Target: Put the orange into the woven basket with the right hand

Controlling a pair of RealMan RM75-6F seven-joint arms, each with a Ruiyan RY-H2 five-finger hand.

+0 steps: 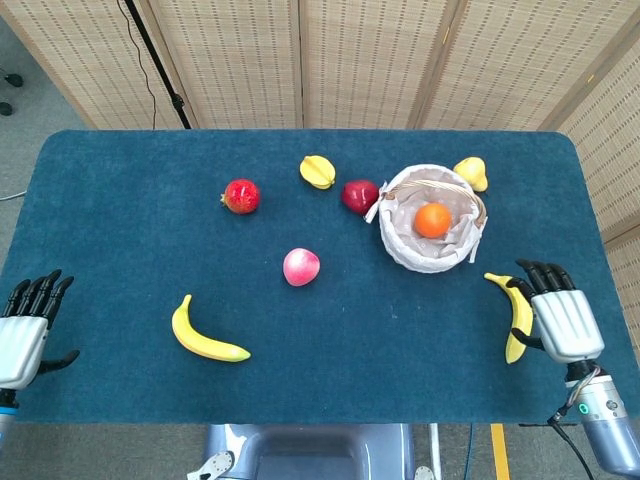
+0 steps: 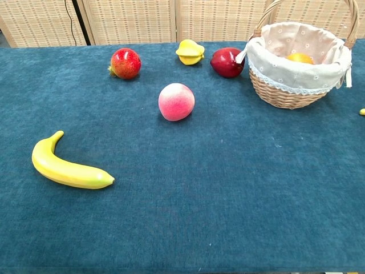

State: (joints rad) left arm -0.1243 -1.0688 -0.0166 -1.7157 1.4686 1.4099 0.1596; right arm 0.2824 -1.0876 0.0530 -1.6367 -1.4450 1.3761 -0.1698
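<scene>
A worktop (image 1: 120,240) with a dark blue cloth fills most of the head view. Behind it stand woven folding screens (image 1: 360,60) with pale wooden frames. A black cable (image 1: 150,60) hangs before them. At the left, grey floor (image 1: 25,95) shows.

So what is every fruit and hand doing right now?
orange: in the basket
right hand: open, holding nothing, beside a banana
left hand: open, holding nothing
other banana: lying on the table
peach: sitting on the table
apple: next to the basket
</scene>
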